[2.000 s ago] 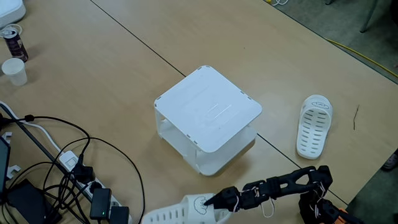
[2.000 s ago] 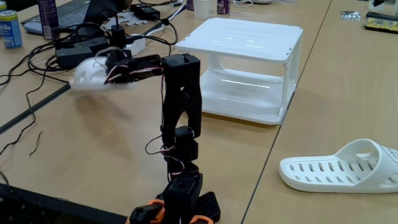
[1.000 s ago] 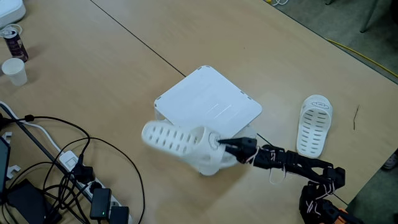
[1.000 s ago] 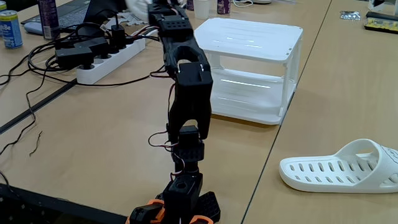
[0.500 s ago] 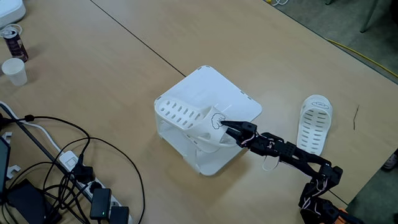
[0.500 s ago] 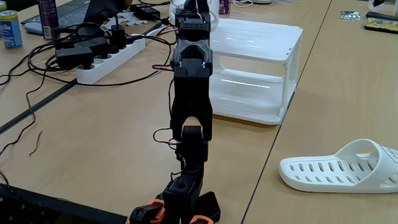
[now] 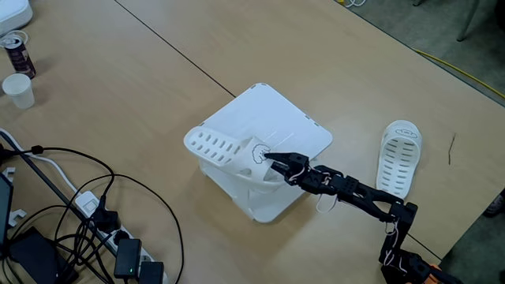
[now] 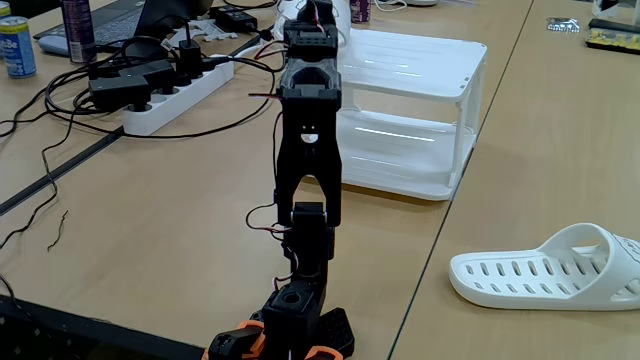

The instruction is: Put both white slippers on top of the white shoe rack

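Gripper (image 7: 272, 160) is clamping one white slipper (image 7: 225, 151) by its strap, carrying it over the white shoe rack (image 7: 288, 125) edge (heel overhanging). Other slipper (image 7: 398, 158) is lying on the table (image 7: 118, 71), well apart.

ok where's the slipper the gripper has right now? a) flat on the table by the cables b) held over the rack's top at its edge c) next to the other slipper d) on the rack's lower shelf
b: the gripper clamps the slipper by its strap, over the edge of the rack, while the other slipper lies on the table.
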Controlling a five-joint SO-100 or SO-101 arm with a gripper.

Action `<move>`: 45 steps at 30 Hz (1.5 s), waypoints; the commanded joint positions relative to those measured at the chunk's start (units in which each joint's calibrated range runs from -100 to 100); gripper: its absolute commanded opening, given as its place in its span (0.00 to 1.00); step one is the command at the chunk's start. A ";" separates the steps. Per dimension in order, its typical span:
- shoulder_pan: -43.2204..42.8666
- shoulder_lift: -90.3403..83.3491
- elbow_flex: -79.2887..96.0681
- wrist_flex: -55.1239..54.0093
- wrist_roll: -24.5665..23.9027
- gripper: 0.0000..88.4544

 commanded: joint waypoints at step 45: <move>4.12 0.89 -0.76 -0.31 0.42 0.23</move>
